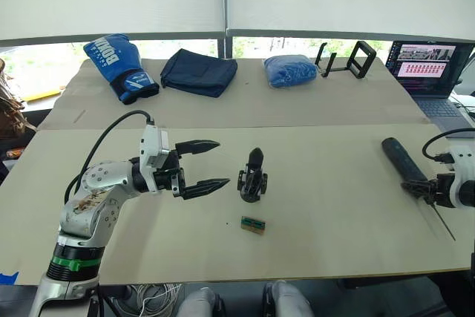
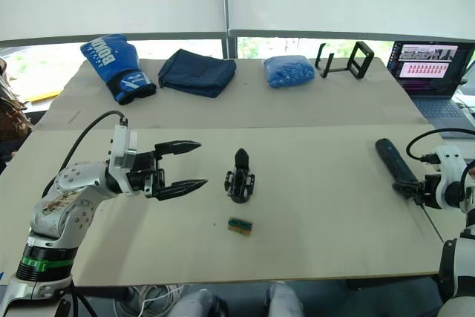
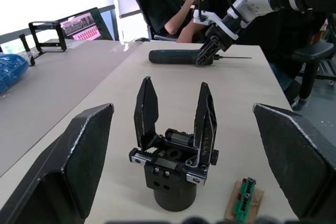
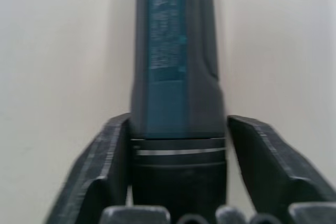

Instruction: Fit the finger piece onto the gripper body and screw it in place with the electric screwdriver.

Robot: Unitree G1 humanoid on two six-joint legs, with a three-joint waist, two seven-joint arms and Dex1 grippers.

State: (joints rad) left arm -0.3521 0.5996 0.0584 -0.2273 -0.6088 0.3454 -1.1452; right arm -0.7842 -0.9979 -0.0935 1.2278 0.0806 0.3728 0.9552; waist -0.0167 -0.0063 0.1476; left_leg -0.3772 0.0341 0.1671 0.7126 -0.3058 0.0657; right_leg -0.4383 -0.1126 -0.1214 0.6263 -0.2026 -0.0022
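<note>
- The gripper body (image 1: 252, 182) is seen standing upright on its stubby base near the middle of the pale table (image 1: 319, 206); in the left wrist view two black pointed fingers are seen rising from its metal mechanism, set apart from each other.
- A separate finger piece lying loose cannot be made out.
- The left gripper (image 1: 211, 165) is held just beside the gripper body, on the robot's left of it, pointed toward it without touching; its two fingers are spread wide apart and nothing is held between them.
- A small green-and-brown part (image 1: 253, 225) is seen lying flat on the table near the base of the gripper body, on the side nearer the robot.
- The electric screwdriver (image 1: 401, 162) is laid flat at the right side of the table, well apart from the gripper body, with its thin metal bit (image 1: 444, 223) pointing toward the near edge.
- The right gripper (image 1: 420, 188) is placed around the screwdriver's bit end; in the right wrist view a finger is seen on each side of the barrel, very close to it, but whether they press on it cannot be told.
- On the far table a blue boxing glove (image 1: 119, 66), a folded dark cloth (image 1: 199, 72), a blue bundle (image 1: 290, 70) and a black frame stand (image 1: 355, 59) are set in a row; a laptop (image 1: 430, 67) is open at the far right.
- No container is seen to hold any of the task's things.
- A seated person (image 3: 167, 4) is seen beyond the table in the left wrist view.
</note>
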